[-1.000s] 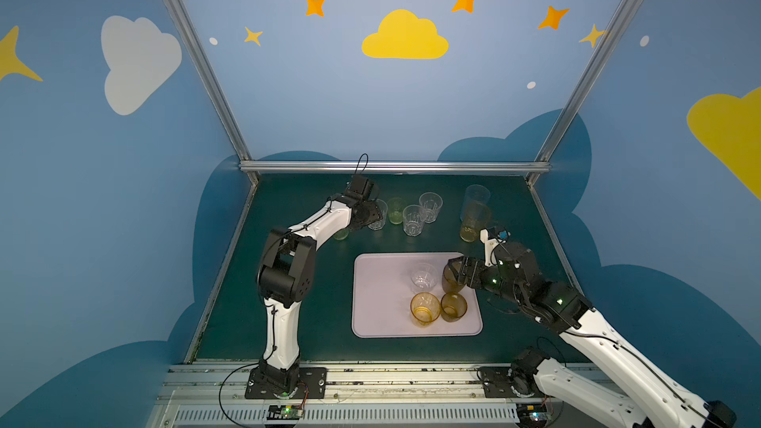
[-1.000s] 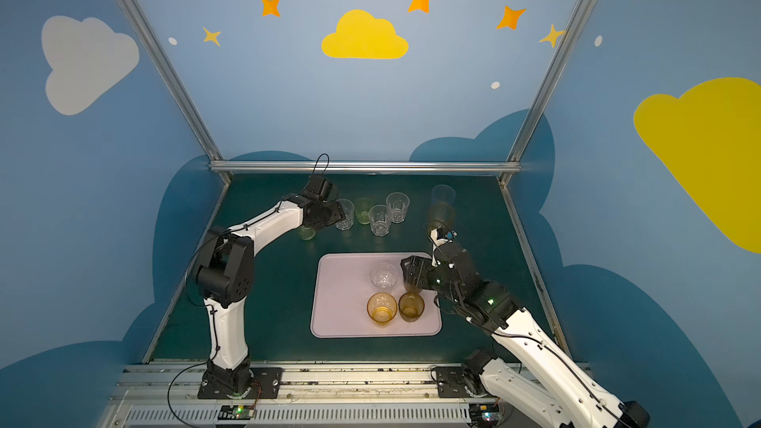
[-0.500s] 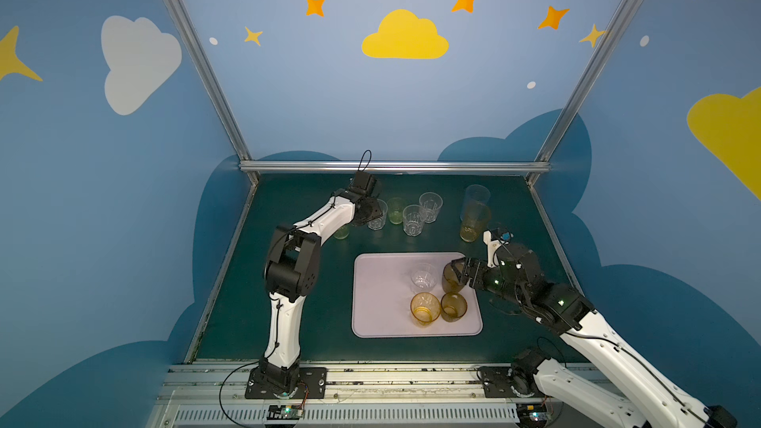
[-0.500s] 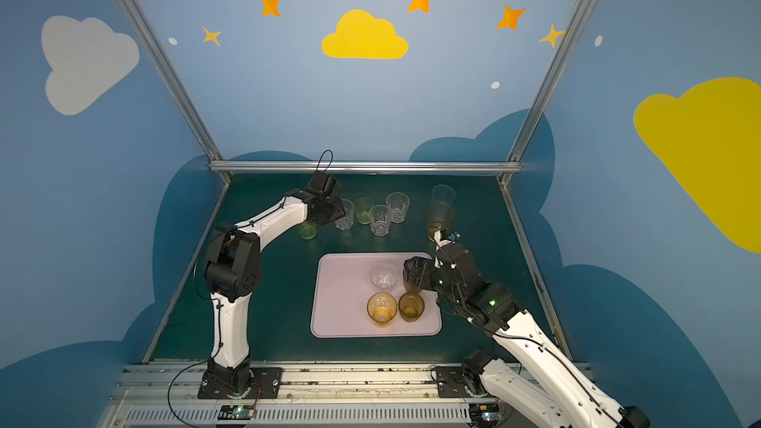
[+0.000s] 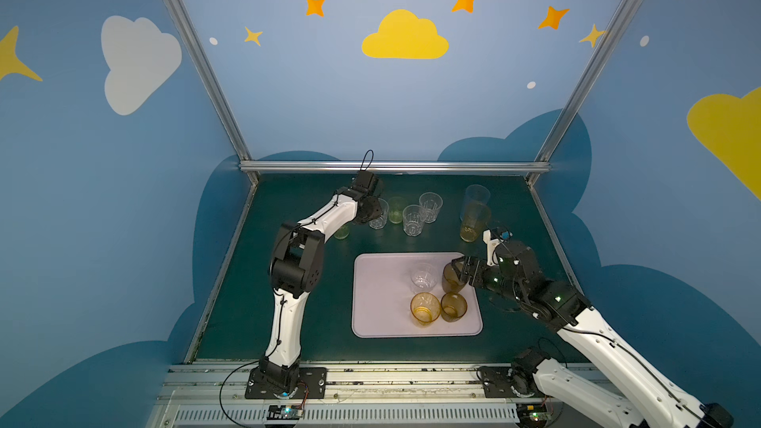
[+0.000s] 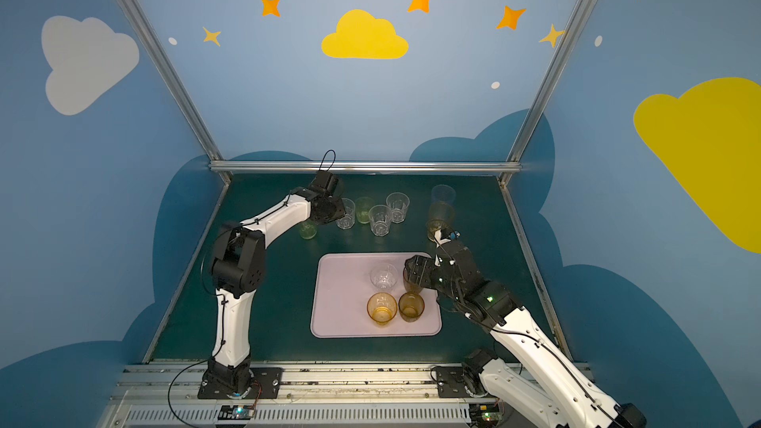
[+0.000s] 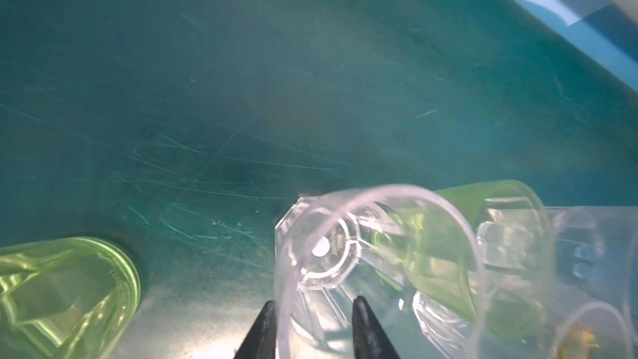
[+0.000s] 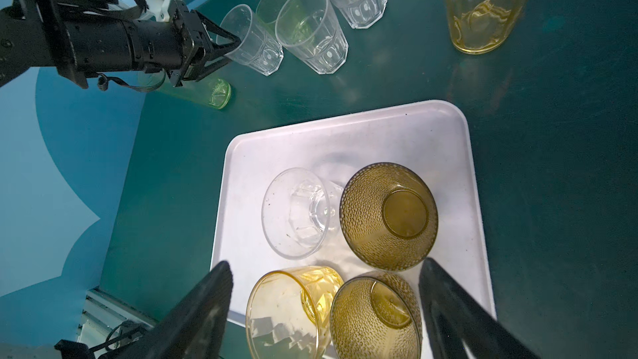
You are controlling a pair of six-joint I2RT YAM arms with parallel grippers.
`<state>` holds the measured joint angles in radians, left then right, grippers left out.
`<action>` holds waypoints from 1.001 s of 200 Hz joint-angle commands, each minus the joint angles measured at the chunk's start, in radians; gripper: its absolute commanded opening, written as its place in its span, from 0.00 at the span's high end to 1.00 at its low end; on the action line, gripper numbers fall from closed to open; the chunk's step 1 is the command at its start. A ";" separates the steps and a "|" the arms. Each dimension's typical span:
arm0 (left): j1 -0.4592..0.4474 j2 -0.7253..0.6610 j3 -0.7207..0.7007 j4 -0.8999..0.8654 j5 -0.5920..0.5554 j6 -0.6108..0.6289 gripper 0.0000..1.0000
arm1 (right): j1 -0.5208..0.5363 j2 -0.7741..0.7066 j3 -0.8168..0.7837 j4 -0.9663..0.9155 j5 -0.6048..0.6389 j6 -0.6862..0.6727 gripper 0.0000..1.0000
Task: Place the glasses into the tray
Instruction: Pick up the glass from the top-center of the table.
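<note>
The right arm [image 5: 597, 335] is cut off at the near right corner in both top views. Its wrist covers part of the brown tumbler [image 5: 449, 284] that stands toward the tray's far right corner. The left arm [image 5: 325, 216] hides most of the tall green tumbler [image 5: 341, 233] near the table's far left, and I cannot tell whether that glass stands straight. From above the left gripper [image 8: 234, 48] is mostly hidden. The wrist views show its fingers [image 7: 264, 326] set narrow astride the wall of a clear tumbler [image 8: 252, 43], one outside and one inside. A gap shows at the inner finger, so they are not clamped on it. The right gripper [image 8: 324, 262] hangs spread wide over the tray and holds nothing. The tall pale blue tumbler [image 5: 477, 195] is faint behind the tall amber tumbler [image 5: 473, 220], near the far right corner.

The room is a blue booth painted with clouds and stars and framed in aluminium bars. The table [image 5: 288, 323] is dark green and scratched. The pale lilac tray [image 5: 379, 314] lies toward the near edge. On its right half, besides the brown tumbler, are a clear faceted tumbler [image 5: 423, 277], an amber tumbler [image 5: 424, 308] and a second brown tumbler [image 5: 453, 306]. Along the far edge stand two more clear tumblers [image 5: 413, 220] and a short green tumbler [image 5: 396, 209].
</note>
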<state>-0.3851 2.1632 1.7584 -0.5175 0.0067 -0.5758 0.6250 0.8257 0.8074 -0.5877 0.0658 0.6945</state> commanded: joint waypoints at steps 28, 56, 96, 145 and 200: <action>0.002 0.020 0.035 -0.047 -0.027 0.019 0.68 | -0.018 0.022 -0.010 0.014 -0.023 -0.015 0.16; 0.002 0.021 0.040 -0.057 -0.039 0.021 0.69 | -0.025 0.032 -0.009 0.020 -0.032 -0.016 0.16; 0.003 0.020 0.049 -0.070 -0.048 0.022 0.70 | -0.031 0.035 -0.010 0.023 -0.043 -0.013 0.16; 0.004 0.030 0.064 -0.091 -0.054 0.024 0.84 | -0.034 0.036 -0.014 0.026 -0.049 -0.007 0.16; 0.004 0.019 0.065 -0.103 -0.062 0.030 0.89 | -0.038 0.037 -0.018 0.032 -0.055 -0.001 0.16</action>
<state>-0.3847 2.1765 1.8027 -0.5800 -0.0357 -0.5579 0.5911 0.8604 0.7963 -0.5709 0.0166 0.6941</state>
